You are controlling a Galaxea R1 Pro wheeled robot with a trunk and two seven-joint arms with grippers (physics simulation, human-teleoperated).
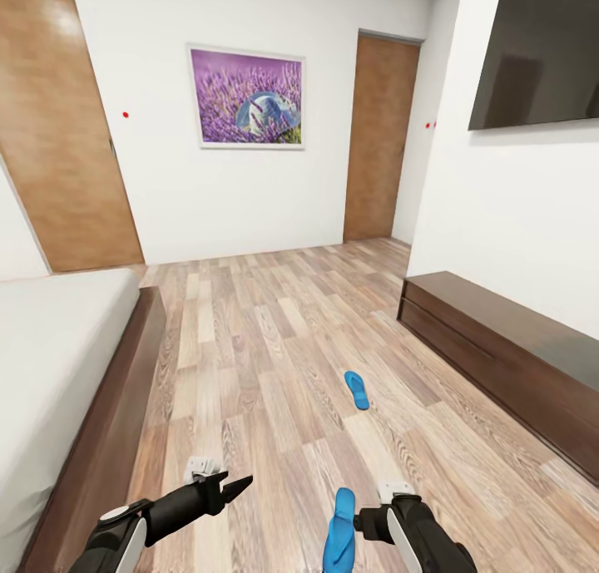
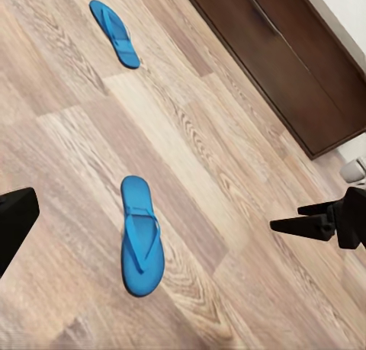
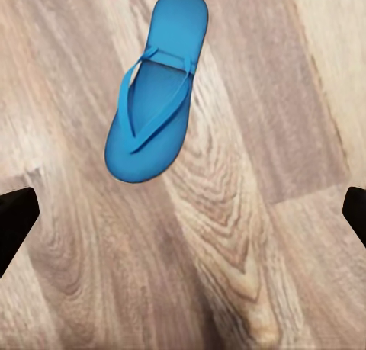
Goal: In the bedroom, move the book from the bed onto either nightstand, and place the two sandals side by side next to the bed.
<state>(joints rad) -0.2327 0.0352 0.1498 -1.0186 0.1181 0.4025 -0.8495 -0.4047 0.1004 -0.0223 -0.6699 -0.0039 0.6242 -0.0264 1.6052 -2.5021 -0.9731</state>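
Two bright blue sandals lie apart on the wood-plank floor. The farther sandal [image 1: 357, 389] [image 2: 115, 33] is out in the middle of the room. The nearer sandal [image 1: 339, 531] [image 2: 141, 236] [image 3: 156, 91] lies just beside my right gripper [image 1: 364, 523], which is open; its dark fingers [image 3: 15, 220] stand wide apart, and the sandal lies ahead of them, not between them. My left gripper [image 1: 235, 485] hovers over the floor close to the bed [image 1: 108, 440], open and holding nothing. The bed's pale mattress [image 1: 50, 357] fills the left side. The book and the nightstands are out of view.
A long low dark-wood cabinet [image 1: 499, 348] runs along the right wall under a wall-mounted screen [image 1: 541, 49]. Two wooden doors [image 1: 66, 140] [image 1: 378, 140] and a purple picture [image 1: 247, 97] are on the far wall. Open floor lies between bed and cabinet.
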